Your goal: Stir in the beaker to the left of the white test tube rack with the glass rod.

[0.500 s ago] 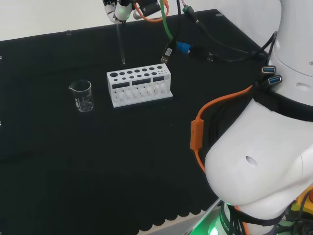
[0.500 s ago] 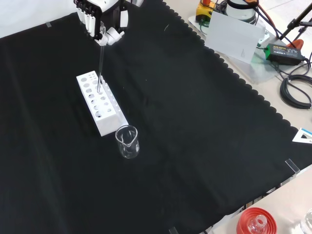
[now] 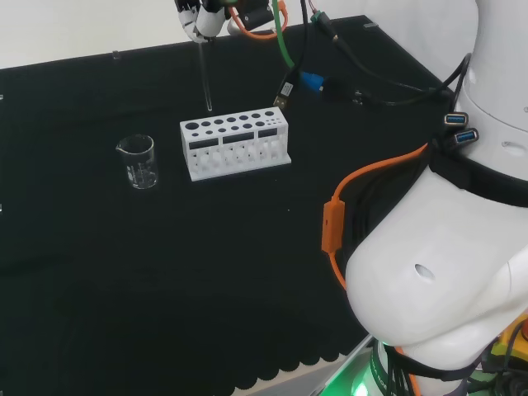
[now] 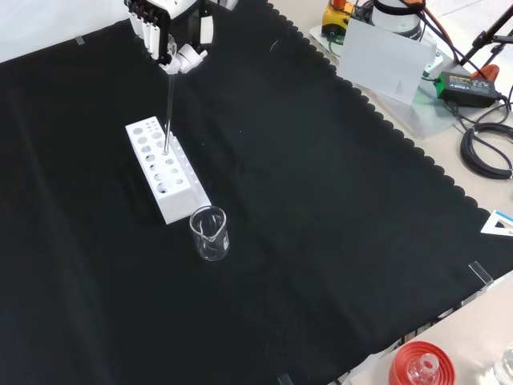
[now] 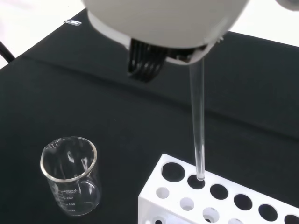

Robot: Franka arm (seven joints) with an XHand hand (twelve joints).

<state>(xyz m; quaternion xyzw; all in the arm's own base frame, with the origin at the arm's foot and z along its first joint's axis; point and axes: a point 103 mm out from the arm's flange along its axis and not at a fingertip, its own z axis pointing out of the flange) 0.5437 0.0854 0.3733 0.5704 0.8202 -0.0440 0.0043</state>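
Shifted slightly sideways, the glass rod [image 4: 168, 112] — pinched in the robot hand [image 4: 172, 36] — hangs above the rack [image 4: 164, 168].

From the head view we look from behind and above the arm's base, over its big white links [image 3: 445, 272] at the right, across the black-clothed table [image 3: 124, 289] to the white test tube rack [image 3: 236, 147] and the beaker [image 3: 139, 161] left of it. From the front view we look down on the same cloth from the opposite side, about a quarter turn round, so the rack [image 4: 165, 168] runs away from us and the beaker [image 4: 209, 233] stands nearer. From the wrist view we sit close, looking past the hand [image 5: 163, 28] at the rack's corner [image 5: 210, 196] and the beaker [image 5: 71, 175].
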